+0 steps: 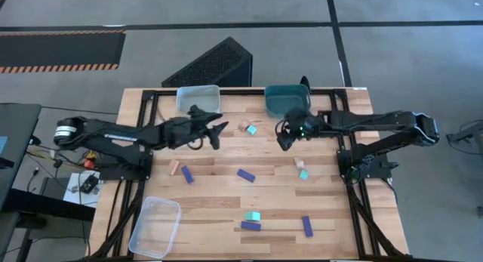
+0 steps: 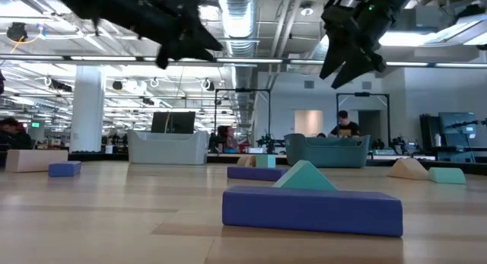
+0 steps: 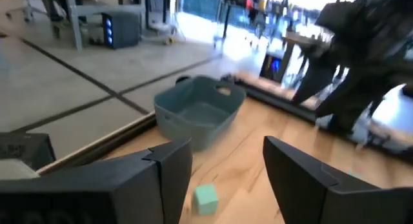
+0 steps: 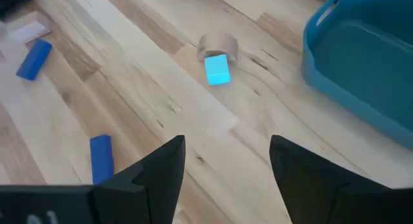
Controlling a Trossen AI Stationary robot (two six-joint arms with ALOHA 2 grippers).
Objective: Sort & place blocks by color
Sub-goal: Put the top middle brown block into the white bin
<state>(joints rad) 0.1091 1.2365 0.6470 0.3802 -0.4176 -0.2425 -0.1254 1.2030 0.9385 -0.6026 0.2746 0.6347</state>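
**Both grippers empty above the table; the teal cube near the bins is the nearest pick**

The right gripper [image 1: 285,141] hangs over the table just in front of the teal bin [image 1: 286,99], its fingers [image 4: 155,169] spread apart with nothing between them. The left gripper [image 1: 217,131] is in front of the pale grey bin [image 1: 198,97], also with fingers [image 3: 169,166] apart and empty.

Between the two grippers lies a teal cube [image 1: 251,129], touching a tan rounded block. To take it well, I think the right gripper should come down straight over the teal cube and close across its free sides, so the tan one is not pushed away. The teal bin is just beside, so the carry is short.

The other blocks are scattered farther away: blue bars [image 1: 246,175] at the middle of the table, two [image 1: 307,226] near the front edge, and a teal cube [image 1: 303,174] beside a tan cube [image 1: 299,163]. The clear bin [image 1: 155,227] is at the front left corner.
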